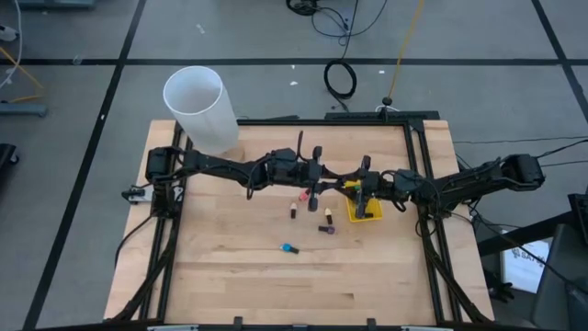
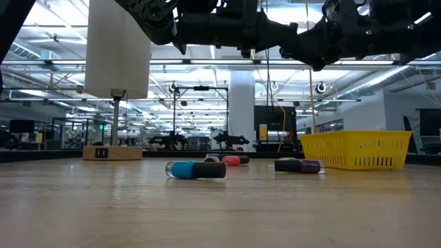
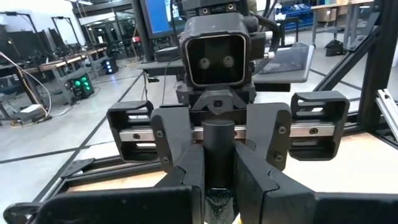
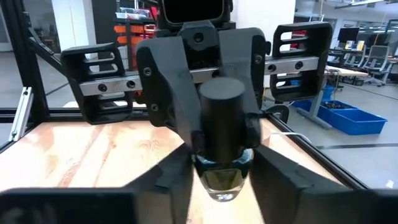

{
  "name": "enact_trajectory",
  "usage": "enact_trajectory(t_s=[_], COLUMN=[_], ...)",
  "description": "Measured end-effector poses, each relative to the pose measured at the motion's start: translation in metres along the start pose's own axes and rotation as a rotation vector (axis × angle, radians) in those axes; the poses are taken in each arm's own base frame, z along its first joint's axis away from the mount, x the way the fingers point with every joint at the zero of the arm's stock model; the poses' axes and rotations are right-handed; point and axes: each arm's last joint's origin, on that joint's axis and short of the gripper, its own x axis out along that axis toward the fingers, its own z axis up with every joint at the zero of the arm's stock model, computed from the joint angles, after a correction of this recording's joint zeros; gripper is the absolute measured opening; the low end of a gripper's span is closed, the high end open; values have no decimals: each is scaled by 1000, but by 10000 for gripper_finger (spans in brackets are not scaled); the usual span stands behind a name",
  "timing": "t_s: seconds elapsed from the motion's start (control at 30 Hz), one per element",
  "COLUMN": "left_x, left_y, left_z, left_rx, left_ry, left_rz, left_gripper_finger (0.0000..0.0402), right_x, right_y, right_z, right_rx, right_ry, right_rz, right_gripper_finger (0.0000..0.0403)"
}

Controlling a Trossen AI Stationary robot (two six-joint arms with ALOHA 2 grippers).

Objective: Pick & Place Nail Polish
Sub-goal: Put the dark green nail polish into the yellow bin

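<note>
From above, both arms stretch level toward frame centre. The left gripper (image 1: 315, 175) and right gripper (image 1: 364, 176) face each other just left of the yellow bin (image 1: 365, 217). Loose nail polish bottles lie below: purple (image 1: 324, 229) and teal (image 1: 290, 248).

Low view: teal bottle (image 2: 195, 170) lies centre on the table (image 2: 220, 213), arms overhead.

Left wrist: the opposing gripper's fingers (image 3: 180, 155) flank a dark-capped bottle (image 3: 219, 146).

Right wrist: the left gripper (image 4: 214, 134) is clamped on a yellowish bottle (image 4: 222, 158); the right's own jaws stand apart beside it.
</note>
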Motion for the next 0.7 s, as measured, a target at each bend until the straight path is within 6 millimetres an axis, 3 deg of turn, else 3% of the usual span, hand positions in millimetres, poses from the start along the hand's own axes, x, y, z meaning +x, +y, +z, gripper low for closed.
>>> enact_trajectory(t_s=[0.27, 0.53, 0.7], left_x=[0, 3, 1], left_y=[-1, -12, -20], left_z=[0, 1, 6], left_rx=[-5, -12, 32], left_ry=[3, 63, 93], left_rz=[4, 230, 266], left_gripper_finger=[52, 222, 311], right_x=[0, 0, -1], right_y=[0, 0, -1], right_z=[-1, -3, -7], right_rx=[0, 24, 42], right_ry=[7, 30, 83], right_rz=[1, -5, -10], right_gripper_finger=[109, 109, 109])
